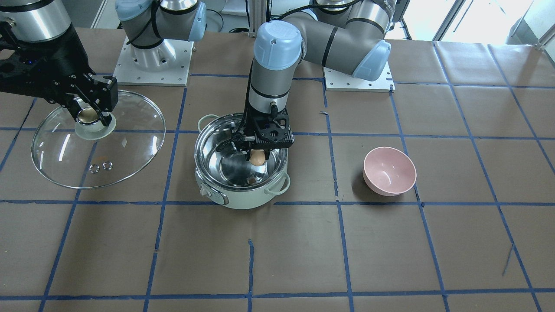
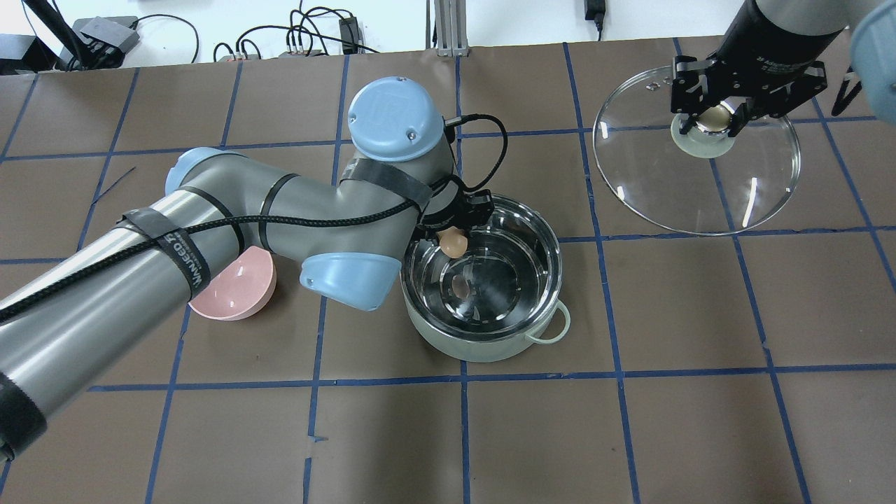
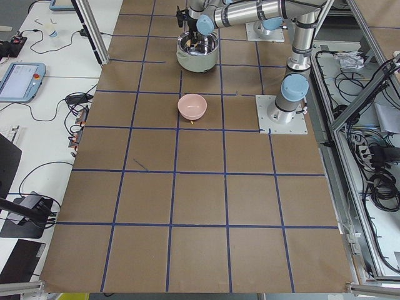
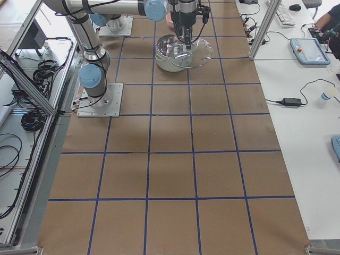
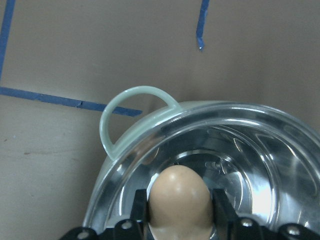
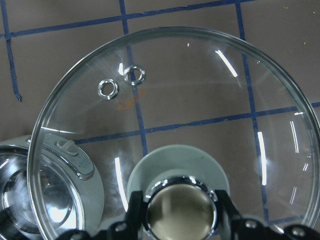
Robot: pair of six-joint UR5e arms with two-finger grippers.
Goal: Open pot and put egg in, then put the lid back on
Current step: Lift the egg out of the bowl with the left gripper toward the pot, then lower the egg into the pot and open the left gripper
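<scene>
The mint-green pot (image 1: 236, 197) stands open at mid-table, its steel inside showing; it also shows in the overhead view (image 2: 483, 343). My left gripper (image 1: 257, 158) is shut on the light-brown egg (image 1: 257, 157) and holds it over the pot's inside, near the rim. The egg shows in the overhead view (image 2: 453, 243) and between the fingers in the left wrist view (image 5: 180, 202). My right gripper (image 1: 89, 116) is shut on the knob of the glass lid (image 1: 130, 143) and holds the lid in the air, off to the pot's side. The lid (image 6: 200, 90) fills the right wrist view.
A pink bowl (image 1: 389, 170) stands on the table on the pot's other side from the lid; the left arm partly hides it in the overhead view (image 2: 234, 287). Brown paper with blue tape lines covers the table. The arm bases stand at the robot's edge.
</scene>
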